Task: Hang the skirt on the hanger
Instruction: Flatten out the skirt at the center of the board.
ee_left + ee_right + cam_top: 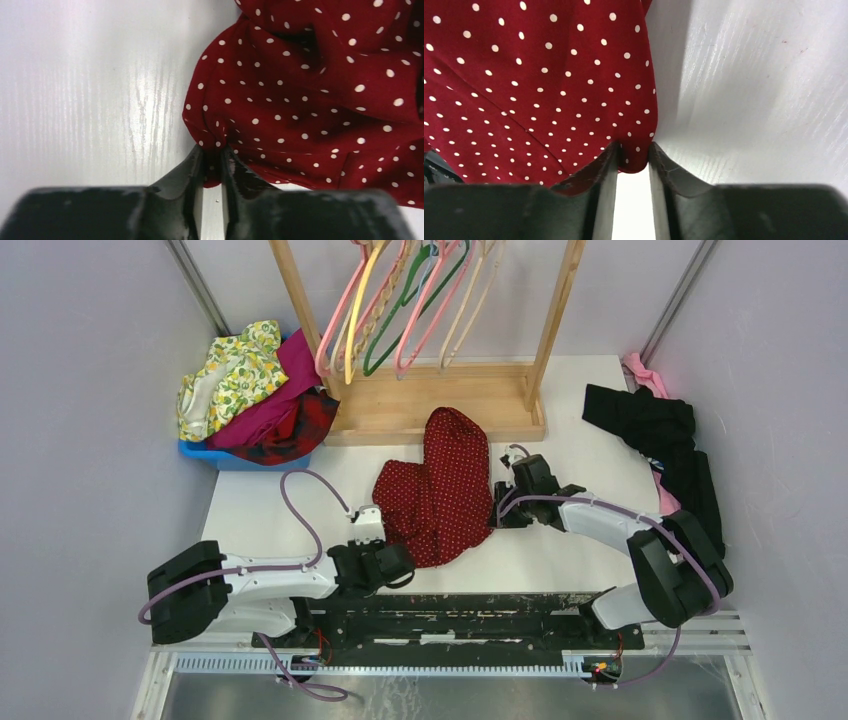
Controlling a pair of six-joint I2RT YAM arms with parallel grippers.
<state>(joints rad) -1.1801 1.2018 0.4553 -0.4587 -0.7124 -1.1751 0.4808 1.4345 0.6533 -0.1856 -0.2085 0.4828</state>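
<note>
The skirt is seen lying crumpled on the worktop, between the two arms and just in front of the base of the wooden rack, on which several thicker hangers are hung. The left claw is set at the near-left edge of the cloth, its fingers drawn close together with a puckered fold pinched between them. The right claw is set at the opposite hem. Cloth is seen between its fingers, but whether it is pressed firmly cannot be told. The hanger cannot be picked out with certainty: a thin pale loop just beyond the right claw may be its hook or merely a cable, and the rest may be hidden under the cloth. The step in hand is judged to be the seizing of the skirt at two edges, so the task is reckoned to be at an early stage. Next, both holds would need to be made secure and the cloth lifted and spread evenly, so that the waist can be found; a thin layer could easily be let slip.
</note>
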